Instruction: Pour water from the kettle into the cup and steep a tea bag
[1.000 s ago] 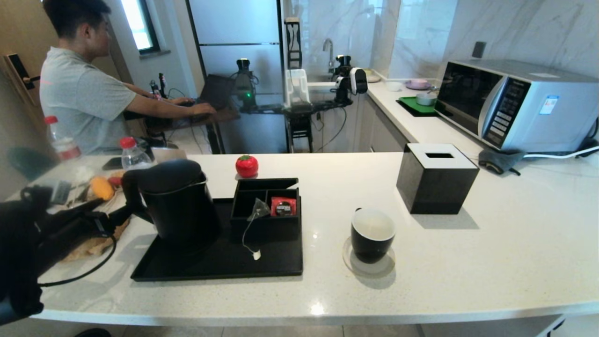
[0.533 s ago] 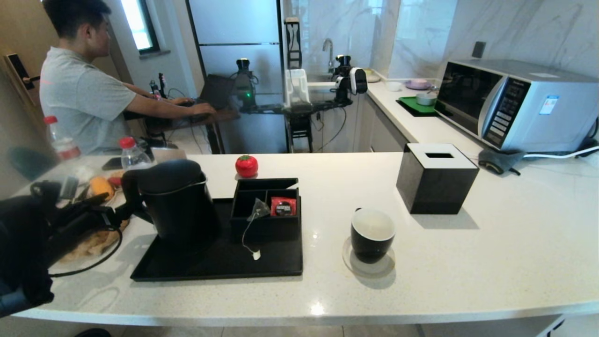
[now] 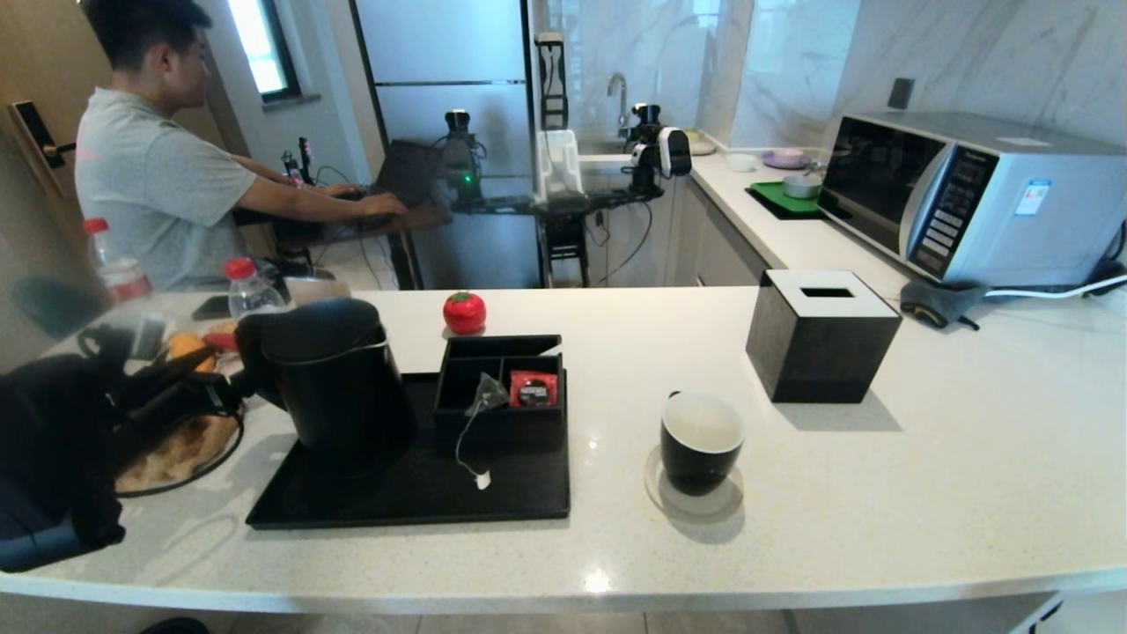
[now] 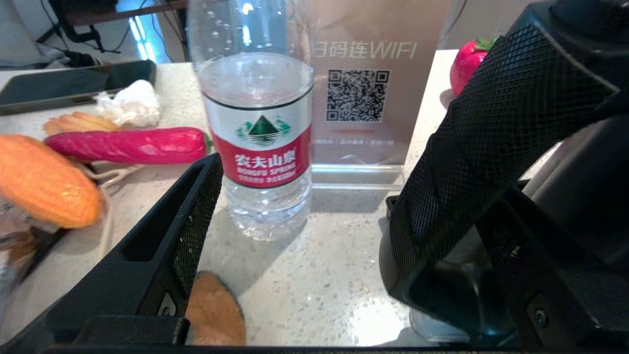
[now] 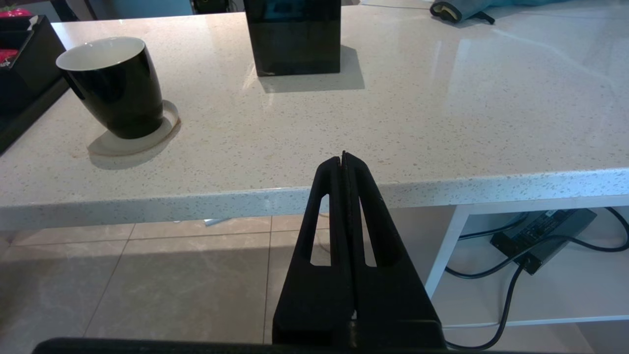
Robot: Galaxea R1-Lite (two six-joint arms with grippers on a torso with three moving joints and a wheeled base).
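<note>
The right end effector (image 5: 344,160) hangs parked below the bench's (image 3: 792,528) front edge, at about 5 o'clock from the cup, with its two fingers pressed flat together and nothing between them.

On the bench, the cup (image 3: 701,440) stands upright on a pale round coaster (image 3: 696,499), its white inside showing no liquid that can be made out. At 9 o'clock from the cup lies the black tray (image 3: 414,493). The tea bag (image 3: 486,393) leans on the front wall of the black divided organiser (image 3: 502,387) on that tray, its string trailing down to a small white tag on the tray floor. A red square sachet (image 3: 534,388) sits in the compartment just beside it.

The kettle (image 3: 339,379) stands upright at the tray's 9 o'clock end, lid on. The left end effector (image 4: 314,196) is at the kettle's handle, at 9 o'clock from its body, spread wide: one finger is on the far side of the textured handle, the other well clear of it on the open side. Whether either touches the handle cannot be told.

Beyond the handle stands a clear red-labelled bottle (image 4: 258,137). At 1 o'clock from the cup sits a black tissue box (image 3: 821,335).
</note>
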